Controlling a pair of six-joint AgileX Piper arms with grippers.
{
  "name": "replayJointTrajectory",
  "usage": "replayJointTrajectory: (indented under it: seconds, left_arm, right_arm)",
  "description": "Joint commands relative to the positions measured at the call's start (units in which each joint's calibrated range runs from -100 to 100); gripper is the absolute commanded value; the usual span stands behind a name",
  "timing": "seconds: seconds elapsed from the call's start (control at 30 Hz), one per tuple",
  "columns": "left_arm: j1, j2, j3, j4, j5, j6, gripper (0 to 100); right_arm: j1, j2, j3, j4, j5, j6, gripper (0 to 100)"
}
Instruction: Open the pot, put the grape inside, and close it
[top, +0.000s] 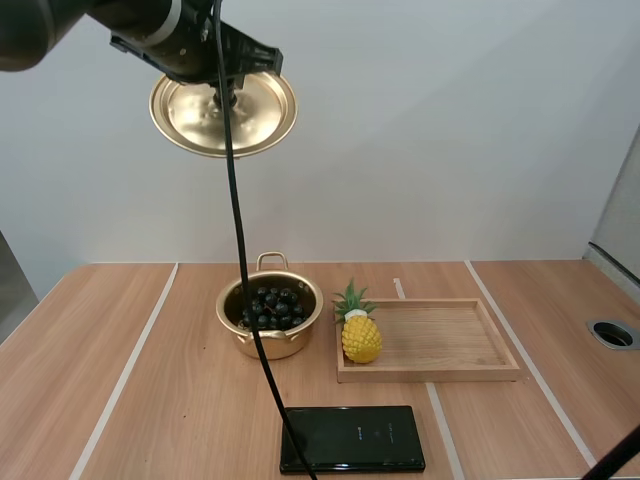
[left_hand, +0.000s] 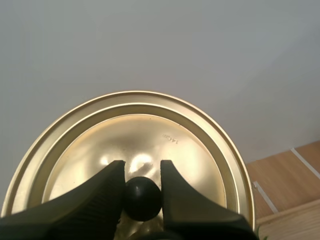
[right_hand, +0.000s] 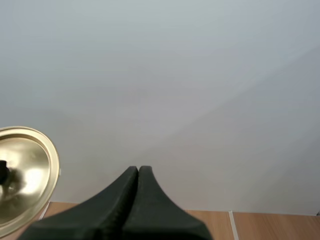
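The left hand pinches the lid by its knob high above the open pot on the table, grapes lying inside; the right hand is pressed together.

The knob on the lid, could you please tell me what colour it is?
Black knob on the gold lid; the left wrist view shows it best.

My high camera looks forward and down over the table from behind the arms. My left wrist camera is very near the lid, facing its knob side. My right wrist camera sees this same lid from farther, as the high one does.
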Motion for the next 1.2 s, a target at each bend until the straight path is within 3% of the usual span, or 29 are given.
replayJointTrajectory:
  seconds: [0.0, 0.4, 0.7, 1.17]
  left_arm:
    - [-0.09, 1.1, 3.5, -2.1, -2.7, 1.1, 0]
    - [-0.09, 7.5, 14.5, -11.7, -7.1, 8.3, 0]
    - [-0.09, 14.5, 19.5, -12.3, -14.2, 11.2, 0]
    - [-0.18, 24.1, 20.4, -12.7, -13.0, 12.1, 0]
  right_arm:
    - [-0.2, -2.4, 0.1, -0.1, 0.5, -0.5, 0]
    - [-0.2, -7.4, 0.1, -0.8, 3.3, -0.5, 0]
    - [-0.2, -9.8, 0.1, -0.8, 3.3, -0.5, 0]
    - [-0.2, -10.8, 0.1, -1.0, 3.3, -0.5, 0]
